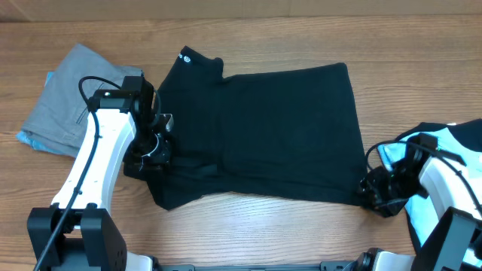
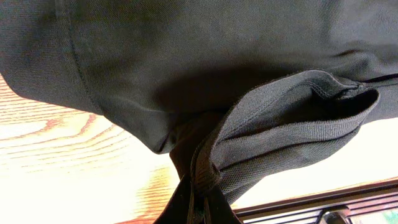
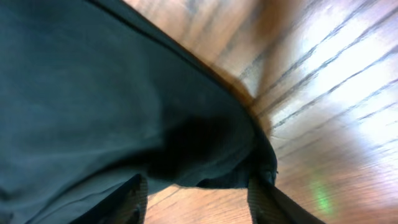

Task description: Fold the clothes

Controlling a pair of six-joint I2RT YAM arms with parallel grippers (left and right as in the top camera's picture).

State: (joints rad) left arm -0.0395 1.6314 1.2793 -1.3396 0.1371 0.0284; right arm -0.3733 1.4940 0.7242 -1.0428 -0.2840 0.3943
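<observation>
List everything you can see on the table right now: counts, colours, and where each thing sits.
black shirt: one, black, spread flat across the middle of the table, collar at the far left.
grey garment: one, grey, folded, far left, beside the shirt.
light blue cloth: one, light blue, an edge showing from under the grey garment.
light blue and black garment: one, at the right edge, partly hidden by the right arm.
table: one, brown wood.
left gripper: one, black, at the shirt's left edge, pinching a fold of it.
right gripper: one, black, at the shirt's near right corner, fingers on either side of the cloth; grip unclear.
</observation>
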